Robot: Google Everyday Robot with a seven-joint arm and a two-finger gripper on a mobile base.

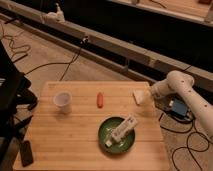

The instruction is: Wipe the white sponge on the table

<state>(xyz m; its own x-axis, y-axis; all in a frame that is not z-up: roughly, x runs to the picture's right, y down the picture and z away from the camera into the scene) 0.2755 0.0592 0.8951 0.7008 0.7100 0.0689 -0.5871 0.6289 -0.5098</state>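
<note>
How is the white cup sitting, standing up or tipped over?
Standing up: the white cup shows its round mouth facing up. The gripper is across the table, by the white sponge.

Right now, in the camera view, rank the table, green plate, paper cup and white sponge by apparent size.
1. table, largest
2. green plate
3. paper cup
4. white sponge, slightly smaller than the cup; the tool sits beside it at the table's edge

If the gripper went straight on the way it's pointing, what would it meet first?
Probably the white sponge: the gripper is at the right edge of the table, pointing mostly down near it. Height is unclear, so it could meet the table just beside it.
</note>
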